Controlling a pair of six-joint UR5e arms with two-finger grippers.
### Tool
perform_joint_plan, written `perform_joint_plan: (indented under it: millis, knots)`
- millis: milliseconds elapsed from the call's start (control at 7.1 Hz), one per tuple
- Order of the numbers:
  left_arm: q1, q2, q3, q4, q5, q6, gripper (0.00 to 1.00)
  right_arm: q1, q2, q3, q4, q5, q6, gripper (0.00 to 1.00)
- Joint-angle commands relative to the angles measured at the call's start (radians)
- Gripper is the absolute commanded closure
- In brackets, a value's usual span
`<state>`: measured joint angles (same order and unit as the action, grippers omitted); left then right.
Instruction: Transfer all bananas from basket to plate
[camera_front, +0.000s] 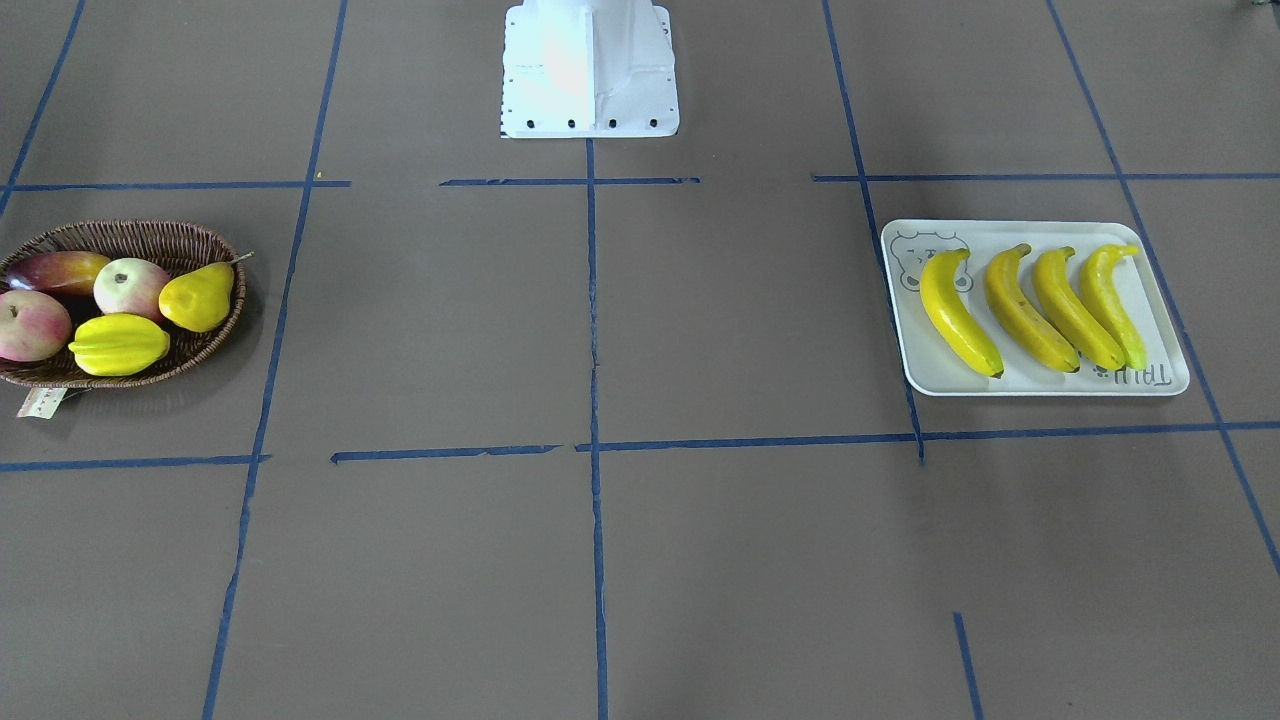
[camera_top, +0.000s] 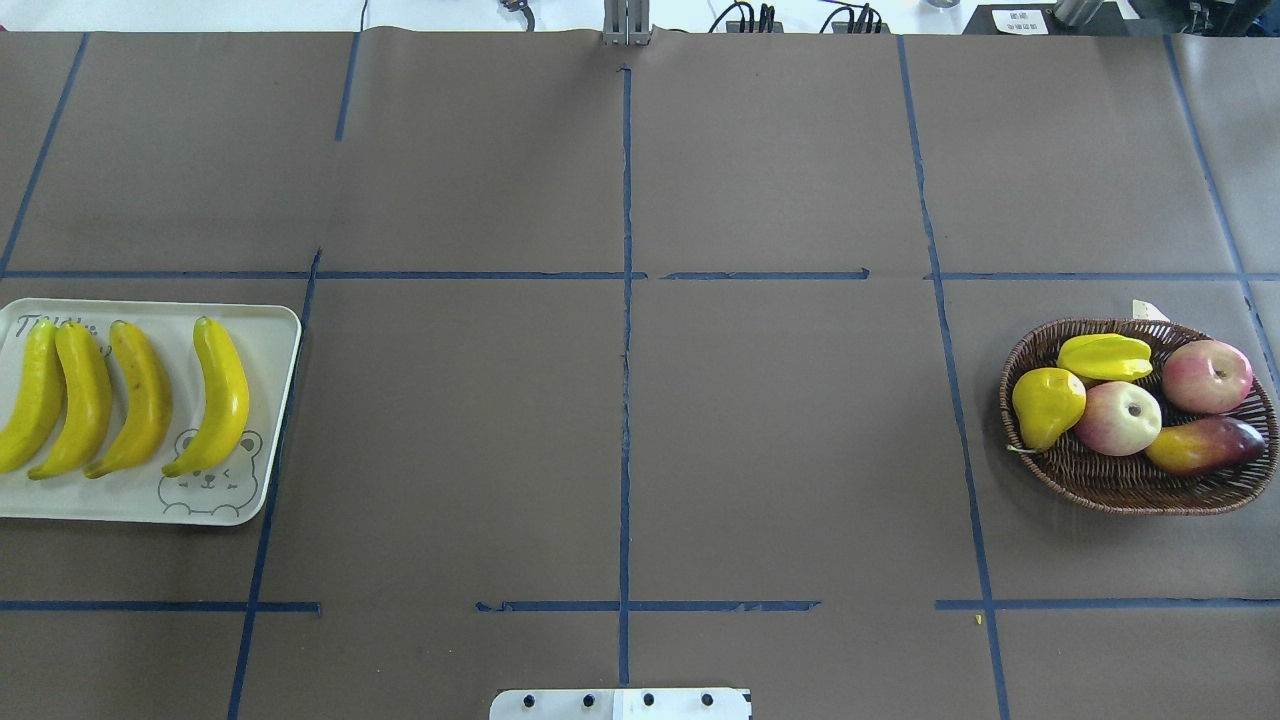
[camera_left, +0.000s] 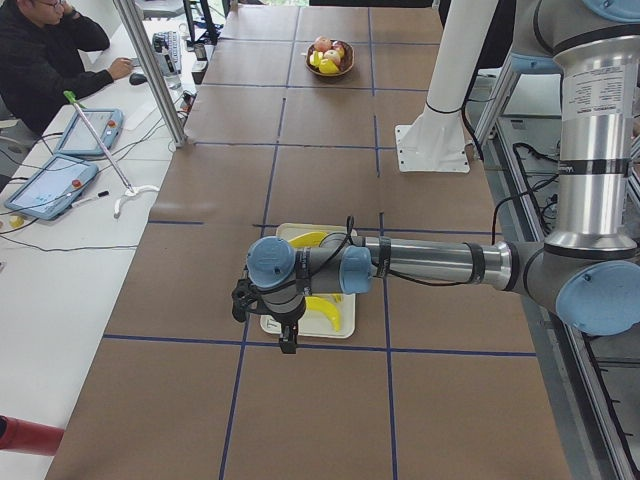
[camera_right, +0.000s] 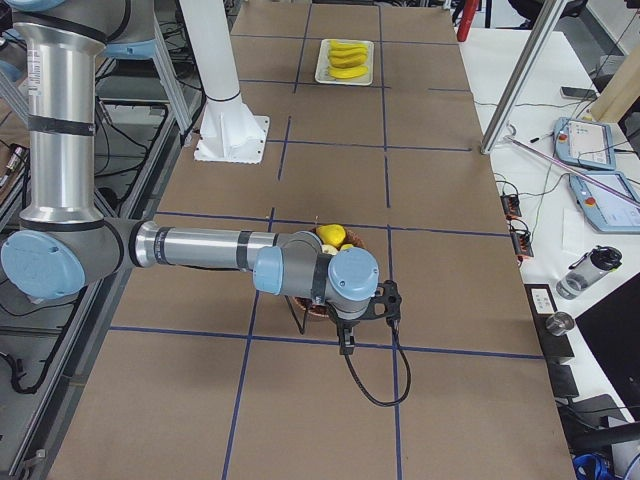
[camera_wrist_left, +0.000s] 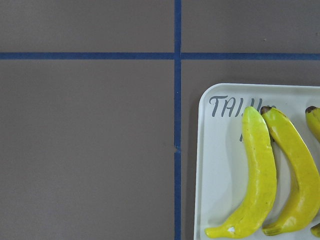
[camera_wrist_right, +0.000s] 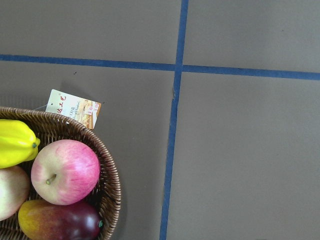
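Note:
Four yellow bananas (camera_front: 1030, 310) lie side by side on the white bear-print plate (camera_front: 1040, 385). They also show in the overhead view (camera_top: 215, 395) on the plate (camera_top: 270, 340) at the far left. The brown wicker basket (camera_top: 1130, 490) on the far right holds other fruit; no banana shows in it. My left gripper (camera_left: 288, 340) hangs above the plate's near edge. My right gripper (camera_right: 345, 340) hangs above the basket's near side. Both show only in the side views, and both are open. The left wrist view shows the plate corner (camera_wrist_left: 215, 165) with two bananas (camera_wrist_left: 260, 170).
The basket (camera_front: 130, 232) holds two apples (camera_front: 130, 288), a yellow pear (camera_front: 198, 297), a starfruit (camera_front: 118, 343) and a mango (camera_front: 60, 272). Its paper tag (camera_wrist_right: 74, 107) lies on the table outside the rim. The robot's white base (camera_front: 590, 70) stands at the table's edge. An operator (camera_left: 45, 50) sits beside the table.

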<state>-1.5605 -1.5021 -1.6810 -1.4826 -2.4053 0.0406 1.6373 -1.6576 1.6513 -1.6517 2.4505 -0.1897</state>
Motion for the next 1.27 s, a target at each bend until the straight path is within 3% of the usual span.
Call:
perform_joint_plan:
  millis: [0, 1127]
  knots:
    - [-0.001, -0.003, -0.002, -0.001, 0.0, -0.002, 0.0, 0.036, 0.001, -0.007, 0.0, 0.002, 0.003, 0.0]
    - [-0.001, -0.01, 0.006, -0.001, 0.0, -0.002, 0.0, 0.049, 0.015, -0.001, 0.001, 0.004, 0.003, 0.0]
